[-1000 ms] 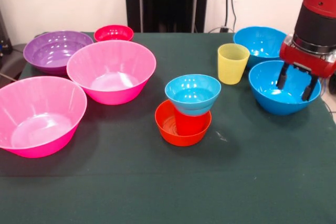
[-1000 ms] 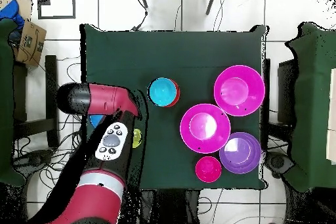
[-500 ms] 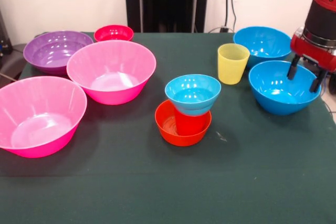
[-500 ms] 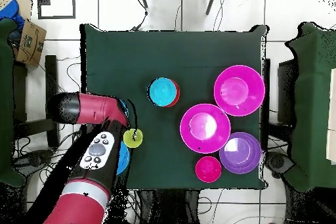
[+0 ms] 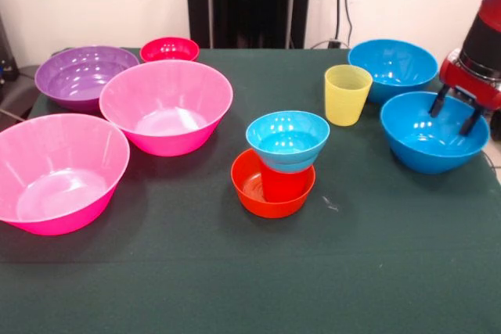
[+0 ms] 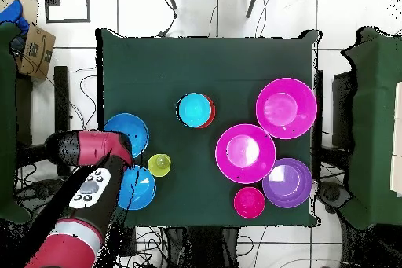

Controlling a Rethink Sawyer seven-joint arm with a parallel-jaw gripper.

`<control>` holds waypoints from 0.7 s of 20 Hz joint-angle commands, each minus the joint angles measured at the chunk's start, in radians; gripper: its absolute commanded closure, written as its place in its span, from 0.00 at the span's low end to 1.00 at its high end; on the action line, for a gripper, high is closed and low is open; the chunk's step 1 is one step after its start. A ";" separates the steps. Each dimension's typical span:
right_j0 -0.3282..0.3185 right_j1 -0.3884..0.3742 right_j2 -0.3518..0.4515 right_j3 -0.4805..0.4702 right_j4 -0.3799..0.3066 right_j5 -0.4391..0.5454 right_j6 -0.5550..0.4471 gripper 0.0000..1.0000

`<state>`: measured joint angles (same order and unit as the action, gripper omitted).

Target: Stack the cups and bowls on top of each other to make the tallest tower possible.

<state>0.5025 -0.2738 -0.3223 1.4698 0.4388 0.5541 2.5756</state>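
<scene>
**Open gripper poised at the far rim of a large blue bowl, tower to one side**

Front view: The gripper (image 5: 456, 112) hangs at the picture's right edge with its two dark fingers (image 5: 439, 102) spread apart and holding nothing. Their tips dip inside the near blue bowl (image 5: 427, 142), close to its back-right rim; whether one touches the wall is hard to say. A second blue bowl (image 5: 393, 66) sits just behind, with the yellow cup (image 5: 347, 95) just beside both. The tower (image 5: 282, 162) stands well apart to the picture's left: an orange bowl (image 5: 250, 191), a red cup (image 5: 283, 184) and a light-blue bowl (image 5: 288, 140) on top.

Overhead view: The red arm (image 6: 85, 155) crosses between the two blue bowls and hides the gripper. The tower (image 6: 195, 111) lies toward the table's middle, beyond the yellow cup (image 6: 159, 164).
</scene>
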 commanded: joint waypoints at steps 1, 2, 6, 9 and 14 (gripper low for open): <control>0.048 0.124 0.020 -0.061 0.002 -0.026 0.209 0.00; 0.051 0.139 0.030 -0.067 0.013 -0.044 0.210 0.00; 0.066 0.187 0.050 -0.088 0.044 -0.086 0.221 0.00; 0.074 0.211 0.056 -0.101 0.060 -0.102 0.222 0.00; 0.075 0.248 0.073 -0.112 0.083 -0.148 0.217 0.00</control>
<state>0.5855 -0.1996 -0.3819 1.4222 0.4648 0.5574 2.5760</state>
